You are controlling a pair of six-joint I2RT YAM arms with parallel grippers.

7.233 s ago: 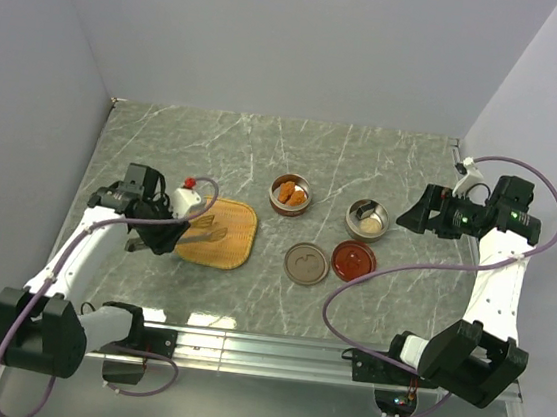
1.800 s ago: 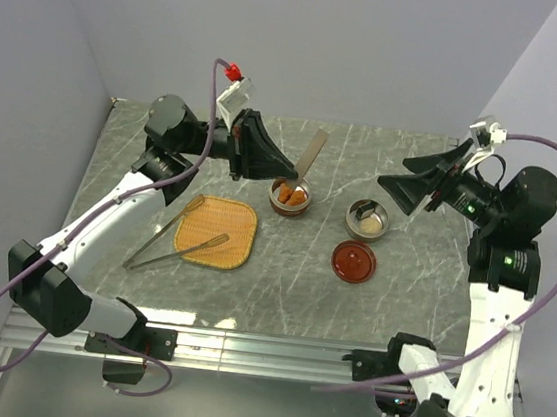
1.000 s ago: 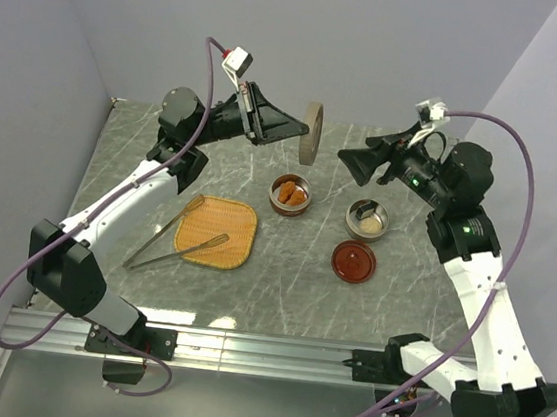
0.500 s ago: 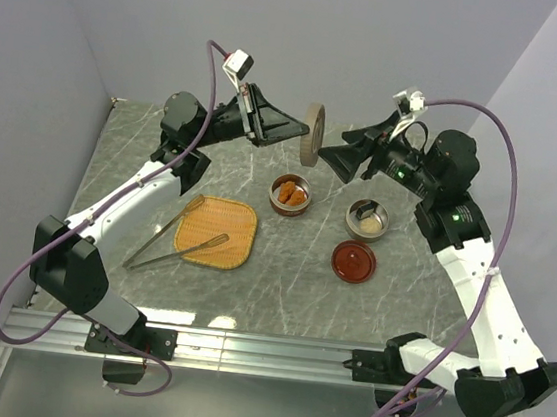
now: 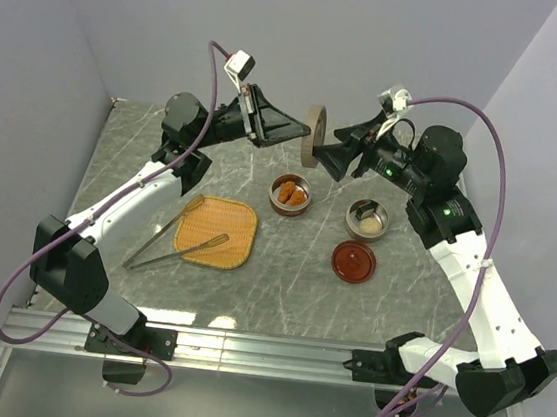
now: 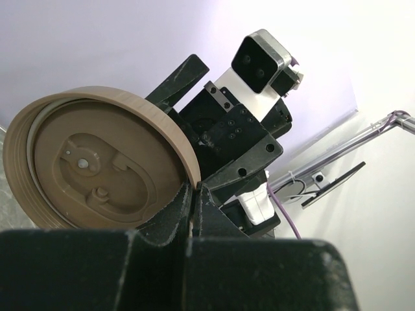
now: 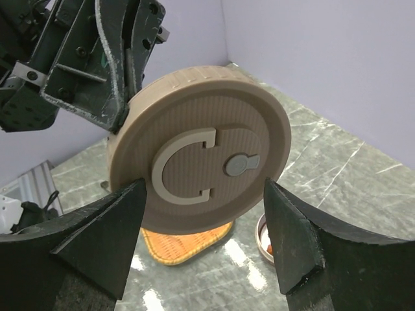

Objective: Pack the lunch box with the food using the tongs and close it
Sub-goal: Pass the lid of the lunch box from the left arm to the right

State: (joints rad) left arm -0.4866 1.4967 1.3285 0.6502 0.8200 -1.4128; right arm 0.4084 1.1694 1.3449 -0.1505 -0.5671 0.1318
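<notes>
Lid (image 7: 201, 165) pinched in L tool (image 6: 194, 194), sits just in front of wide jaws of R tool (image 7: 204, 188).

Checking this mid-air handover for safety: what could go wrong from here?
1. The left gripper pinches the lid only by its rim, high over the table; releasing before the right gripper closes could drop it, perhaps onto the nugget bowl.
2. The right gripper's open fingers face the lid close to the left gripper; they may collide.
</notes>
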